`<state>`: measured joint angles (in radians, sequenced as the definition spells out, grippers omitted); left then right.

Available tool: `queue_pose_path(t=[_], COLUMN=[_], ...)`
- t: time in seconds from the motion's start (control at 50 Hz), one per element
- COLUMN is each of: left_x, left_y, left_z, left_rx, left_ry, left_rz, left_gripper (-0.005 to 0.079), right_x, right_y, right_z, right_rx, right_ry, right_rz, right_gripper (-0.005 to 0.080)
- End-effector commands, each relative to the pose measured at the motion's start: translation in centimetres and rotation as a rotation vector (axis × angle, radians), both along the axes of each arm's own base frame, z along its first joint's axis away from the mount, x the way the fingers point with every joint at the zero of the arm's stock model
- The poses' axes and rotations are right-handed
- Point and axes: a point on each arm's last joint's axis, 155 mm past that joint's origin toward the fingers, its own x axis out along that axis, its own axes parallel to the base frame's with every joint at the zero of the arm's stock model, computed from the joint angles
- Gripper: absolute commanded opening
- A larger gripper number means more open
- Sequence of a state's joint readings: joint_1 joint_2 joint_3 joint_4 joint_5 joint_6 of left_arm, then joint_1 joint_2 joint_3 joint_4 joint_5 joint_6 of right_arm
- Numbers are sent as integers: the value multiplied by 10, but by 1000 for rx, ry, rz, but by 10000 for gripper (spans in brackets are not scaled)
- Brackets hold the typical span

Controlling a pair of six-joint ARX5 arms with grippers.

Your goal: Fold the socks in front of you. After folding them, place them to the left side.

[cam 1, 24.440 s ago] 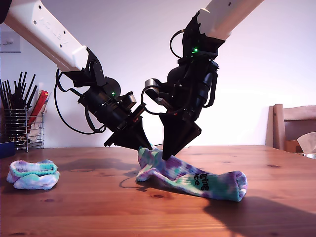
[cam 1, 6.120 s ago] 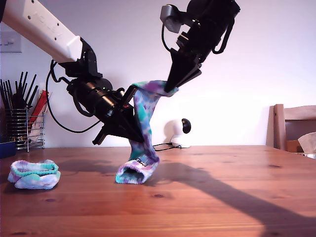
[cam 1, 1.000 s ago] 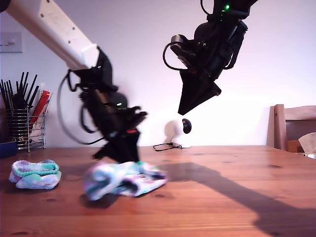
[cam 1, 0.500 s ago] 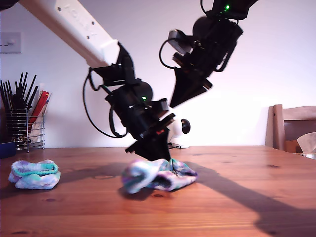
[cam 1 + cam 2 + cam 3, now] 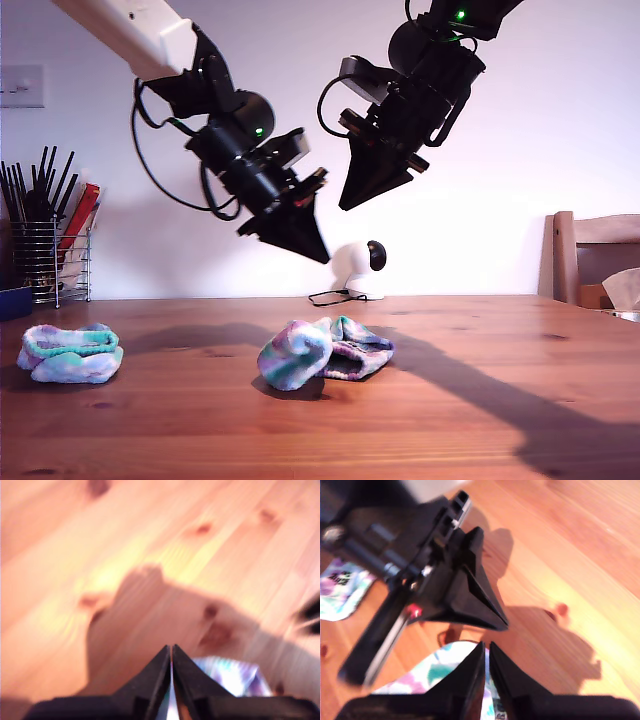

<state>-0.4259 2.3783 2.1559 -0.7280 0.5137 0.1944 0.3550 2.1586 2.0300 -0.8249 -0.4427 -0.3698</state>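
A wooden bench (image 5: 480, 400) with knots in its boards is seen before a plain white wall. At the exterior view's left a wire basket (image 5: 45, 260) with dark utensils stands at the back of the bench, and a switch plate (image 5: 22, 86) is fixed on the wall above it. A small white round device (image 5: 358, 268) with a cable stands at the back, near the middle. A chair (image 5: 590, 255) is seen at the exterior view's right.

One sock (image 5: 325, 352) lies bundled near the middle of the bench. The other sock (image 5: 70, 353) lies bundled well apart from it, at the exterior view's left.

Both arms are raised above the middle sock and nothing is touched by them. My first gripper (image 5: 318, 252) is tilted downward with its jaws closed and empty. My second gripper (image 5: 348, 200) is held higher, pointed toward the first, jaws also closed and empty.
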Motion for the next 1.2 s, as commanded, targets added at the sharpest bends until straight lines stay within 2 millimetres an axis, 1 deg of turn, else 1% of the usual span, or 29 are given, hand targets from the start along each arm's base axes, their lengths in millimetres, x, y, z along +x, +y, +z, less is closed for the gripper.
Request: queue_pose_path(t=[0.0,0.12,0.28,0.4,0.48,0.54,0.66,0.78,0.88,0.96,0.98,1.0,1.1,1.18], left_x=[0,0,-4,-7,-11,-12,-11,-11,-18,-22,-23,-23,-27,-26], left_y=[-4,-10,-14,-16,-13,-7,5,10,13,17,18,19,22,28], left_z=[-8,-5,-6,-6,-4,-1,18,52,80,95,99,103,114,116], left_rx=[0,-9,-6,-2,10,17,14,-8,-18,-14,-13,-12,-15,-16], left_ry=[-4,-23,-19,-19,-16,-10,-16,-70,-102,-129,-136,-142,-151,-151], left_rz=[-10,-19,-30,-40,-50,-48,-29,-18,-20,-14,-12,-11,-9,1], left_gripper=[-19,-20,-19,-19,-19,-19,-19,-20,-19,-19,-19,-19,-20,-20], right_x=[1,-1,-11,-24,-36,-42,-44,-45,-47,-48,-47,-49,-47,-49], right_y=[-2,-3,-7,-10,-11,-9,-6,-6,-8,-12,-12,-14,-25,-37], right_z=[-25,-26,-32,-39,-42,-42,-35,-29,-28,-28,-24,-26,-19,-7], right_rx=[-22,-27,-49,-65,-66,-57,-35,-30,-32,-30,-27,-27,-23,-6], right_ry=[46,55,94,154,205,229,227,214,220,216,204,205,148,83], right_rz=[-9,-8,4,11,27,36,47,47,46,39,38,35,0,-43], right_gripper=[-13,-13,-13,-12,-12,-12,-13,-13,-13,-13,-13,-13,-13,-13])
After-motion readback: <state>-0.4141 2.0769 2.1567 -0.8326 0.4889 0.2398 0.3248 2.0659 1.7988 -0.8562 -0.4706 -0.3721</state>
